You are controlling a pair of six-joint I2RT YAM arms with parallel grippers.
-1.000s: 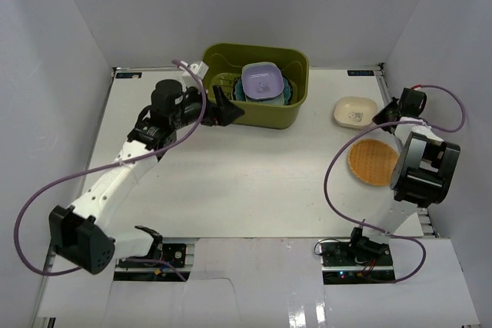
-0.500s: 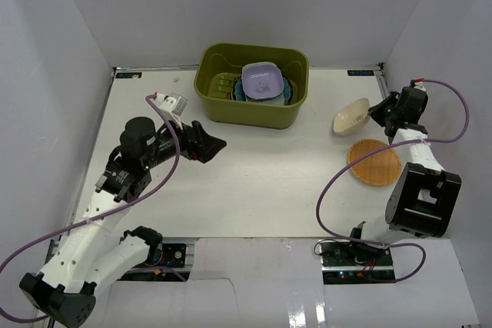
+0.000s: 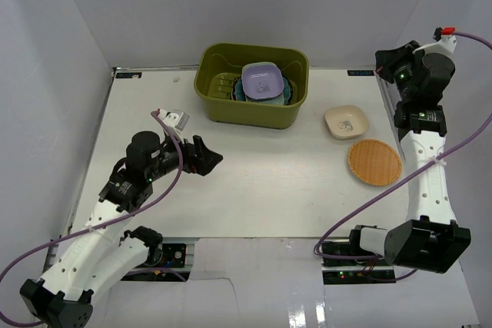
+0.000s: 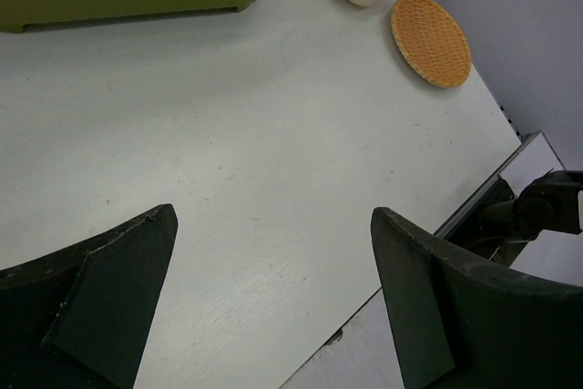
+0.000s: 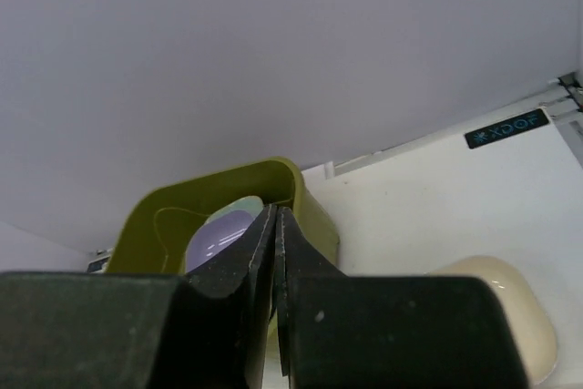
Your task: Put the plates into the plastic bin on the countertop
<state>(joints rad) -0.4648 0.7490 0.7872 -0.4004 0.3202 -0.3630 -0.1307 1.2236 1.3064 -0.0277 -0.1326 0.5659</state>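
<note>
1. The left fingers (image 3: 207,156) are spread wide and empty over the counter (image 3: 261,182).
2. The right fingers (image 5: 270,257) are pressed shut on nothing.
3. The olive-green bin (image 3: 254,110) holds a stack topped by the lavender plate (image 3: 260,80).
4. The cream plate (image 3: 345,122) and orange woven-look plate (image 3: 374,162) lie to the right of the bin.

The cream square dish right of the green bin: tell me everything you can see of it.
The cream dish is a shallow rounded square with a raised rim and a small dark printed motif in its middle; it looks like glossy ceramic or melamine. It is empty and lies flat, right way up, on the white countertop, right of the olive bin and just beyond the orange woven plate, with a narrow gap between them. Only the countertop touches it.
</note>
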